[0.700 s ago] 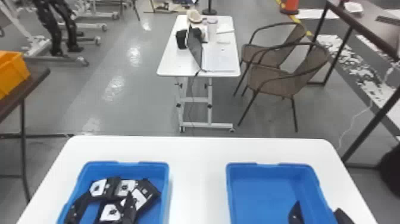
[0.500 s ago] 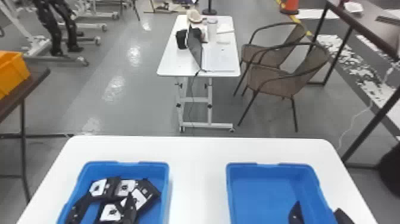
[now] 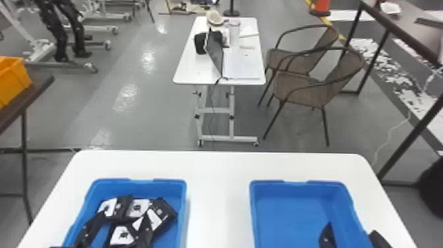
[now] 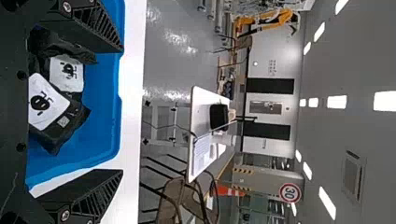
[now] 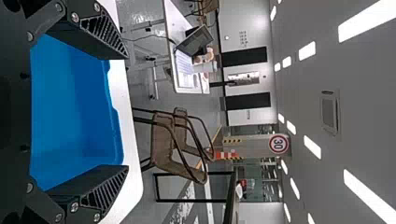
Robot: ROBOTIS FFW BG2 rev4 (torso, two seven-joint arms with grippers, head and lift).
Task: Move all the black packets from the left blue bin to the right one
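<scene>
From where I'm standing, there's a white tabletop (image 3: 217, 184) w/ two blue bins on it, side by side w/ a gap b/w them. The black packets (image 3: 138, 207) are in the L bin (image 3: 140, 187), several of 'em, heaped & overlapping at odd angles, w/ white labels facing up. Exact no. is hard to tell, since some are partly hidden.

L hand (image 3: 122, 219) is over the L bin, its two fingers spread wide, packets showing b/w & around them. Can't tell if the fingertips touch any. The L wrist view also has that hand wide, w/ two labels (image 4: 46, 101) facing up near the fingers.

R hand (image 3: 351, 239) is at the R bin (image 3: 296, 189), also spread wide: one finger over the bin's inside, the other by its outer side. The bin's plain blue floor shows in front of it.

Behind, on the grey floor, there's a white desk (image 3: 188, 71) w/ an open laptop (image 3: 216, 52), a hat (image 3: 214, 18) etc. on top. Two brown chairs (image 3: 298, 87) are next to it on the R, & an orange cone (image 3: 321, 6) is farther back. Far L, an orange crate (image 3: 13, 77) sits on a dark table (image 3: 41, 80).
</scene>
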